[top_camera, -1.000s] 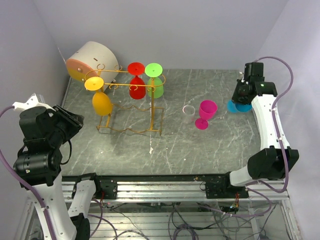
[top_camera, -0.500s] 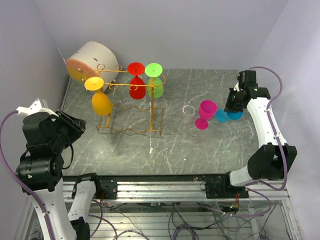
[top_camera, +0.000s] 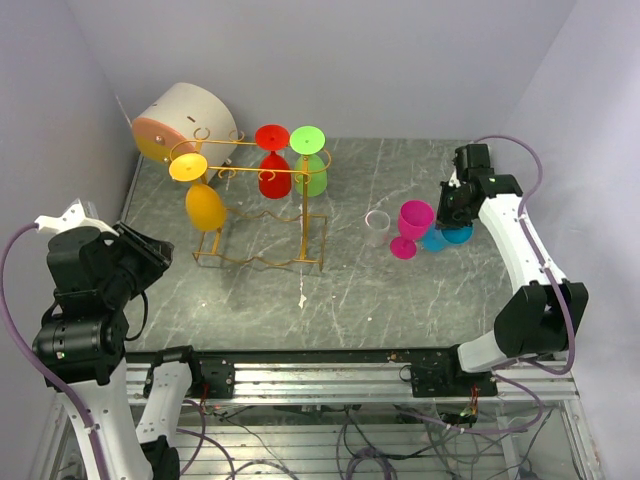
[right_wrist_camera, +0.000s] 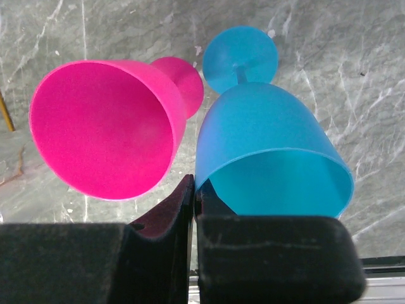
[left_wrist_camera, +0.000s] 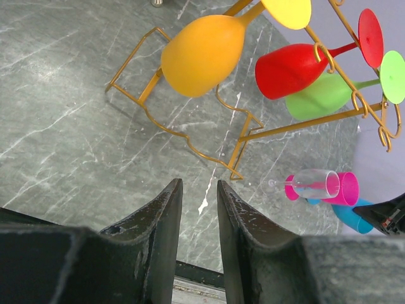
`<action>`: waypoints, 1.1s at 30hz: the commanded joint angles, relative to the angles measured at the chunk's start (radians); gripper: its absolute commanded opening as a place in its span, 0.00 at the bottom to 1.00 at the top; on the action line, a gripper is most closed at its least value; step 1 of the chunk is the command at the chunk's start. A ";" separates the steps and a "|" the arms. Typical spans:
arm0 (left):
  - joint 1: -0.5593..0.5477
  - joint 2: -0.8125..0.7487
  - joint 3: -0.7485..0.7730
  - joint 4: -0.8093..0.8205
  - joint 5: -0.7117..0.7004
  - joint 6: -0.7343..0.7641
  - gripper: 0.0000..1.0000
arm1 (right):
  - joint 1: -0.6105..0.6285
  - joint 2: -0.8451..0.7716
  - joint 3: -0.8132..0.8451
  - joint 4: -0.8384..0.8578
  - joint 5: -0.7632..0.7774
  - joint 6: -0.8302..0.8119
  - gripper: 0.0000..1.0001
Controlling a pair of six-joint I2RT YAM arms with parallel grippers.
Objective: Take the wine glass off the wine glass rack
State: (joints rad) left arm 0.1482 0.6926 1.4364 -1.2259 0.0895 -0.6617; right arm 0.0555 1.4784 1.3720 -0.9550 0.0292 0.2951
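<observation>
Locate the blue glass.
Top view: the blue glass is right of the pink glass at the table's right side, its rim pinched by the fingers of the right gripper.

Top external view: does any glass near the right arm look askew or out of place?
Yes. The blue wine glass is tilted, pinched at its rim by the shut right gripper, and sits close beside the upright pink wine glass. The clear glass stands upright. Nothing looks spilled.

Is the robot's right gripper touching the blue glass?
Touching. In the right wrist view, the right gripper is shut on the near rim of the blue glass. The rim's edge runs straight in between the two fingers.
</observation>
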 commanded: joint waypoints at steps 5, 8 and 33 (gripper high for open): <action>-0.006 -0.007 -0.011 -0.001 -0.007 0.005 0.39 | 0.022 0.030 -0.012 -0.005 0.064 0.002 0.00; -0.007 -0.008 -0.014 -0.001 -0.012 0.005 0.39 | 0.022 0.033 -0.007 -0.006 0.073 0.003 0.00; -0.006 -0.025 -0.009 0.052 -0.019 -0.066 0.52 | 0.036 -0.113 0.266 -0.112 0.068 0.013 0.32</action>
State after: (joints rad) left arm 0.1471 0.6846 1.4197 -1.2213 0.0856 -0.6868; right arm 0.0864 1.4376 1.5795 -1.0157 0.0956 0.3035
